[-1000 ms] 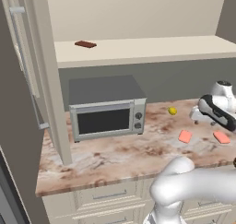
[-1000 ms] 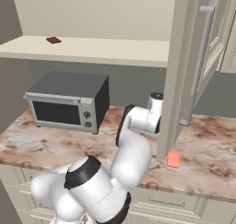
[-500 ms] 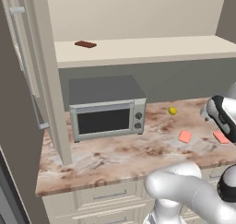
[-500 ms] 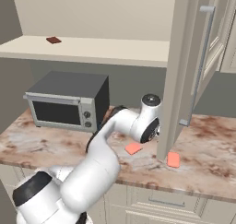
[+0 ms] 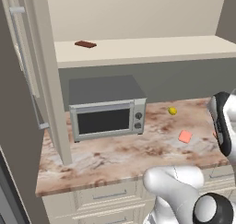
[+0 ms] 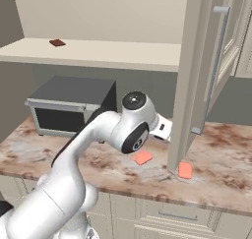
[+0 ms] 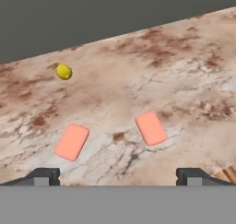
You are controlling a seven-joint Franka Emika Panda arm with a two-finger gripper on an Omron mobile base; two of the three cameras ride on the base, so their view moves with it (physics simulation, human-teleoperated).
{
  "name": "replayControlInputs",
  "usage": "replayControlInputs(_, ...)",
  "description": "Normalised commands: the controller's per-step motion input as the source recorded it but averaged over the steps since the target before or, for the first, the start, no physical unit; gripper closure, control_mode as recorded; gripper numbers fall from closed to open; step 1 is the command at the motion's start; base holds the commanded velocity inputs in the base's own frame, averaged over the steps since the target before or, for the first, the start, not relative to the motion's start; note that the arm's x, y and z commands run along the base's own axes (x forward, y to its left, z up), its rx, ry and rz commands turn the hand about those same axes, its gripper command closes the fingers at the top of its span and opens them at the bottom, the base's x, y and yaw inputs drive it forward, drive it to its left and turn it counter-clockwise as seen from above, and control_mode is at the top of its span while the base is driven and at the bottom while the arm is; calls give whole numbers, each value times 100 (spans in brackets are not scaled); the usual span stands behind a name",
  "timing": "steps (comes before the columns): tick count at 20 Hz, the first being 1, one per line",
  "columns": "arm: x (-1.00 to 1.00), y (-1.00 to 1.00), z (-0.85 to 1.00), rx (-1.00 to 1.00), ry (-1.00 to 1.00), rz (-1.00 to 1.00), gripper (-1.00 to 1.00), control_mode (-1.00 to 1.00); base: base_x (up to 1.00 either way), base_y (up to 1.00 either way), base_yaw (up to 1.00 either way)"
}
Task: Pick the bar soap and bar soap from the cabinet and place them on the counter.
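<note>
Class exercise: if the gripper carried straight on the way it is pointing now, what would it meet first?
Most likely the bare counter. The open gripper points down at it, with one soap bar left of its line and the other just right. Depth is unclear, so it might clip the right bar.

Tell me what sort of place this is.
A kitchen, rendered rather than real: a microwave stands on a marbled stone-look counter, a cream wall cabinet hangs above with its doors open, and drawer units sit below.

pink bar soaps [image 7: 72, 141] [image 7: 151, 128] (flat), on counter [image 7: 184, 80]
</note>
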Motion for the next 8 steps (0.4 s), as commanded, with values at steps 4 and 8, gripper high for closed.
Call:
replayControlInputs(4, -49, 20, 92, -12, -15, -4, -100, -100, 0, 0, 0)
replayControlInputs(8, -45, 18, 92, -12, -14, -5, -100, -100, 0, 0, 0)
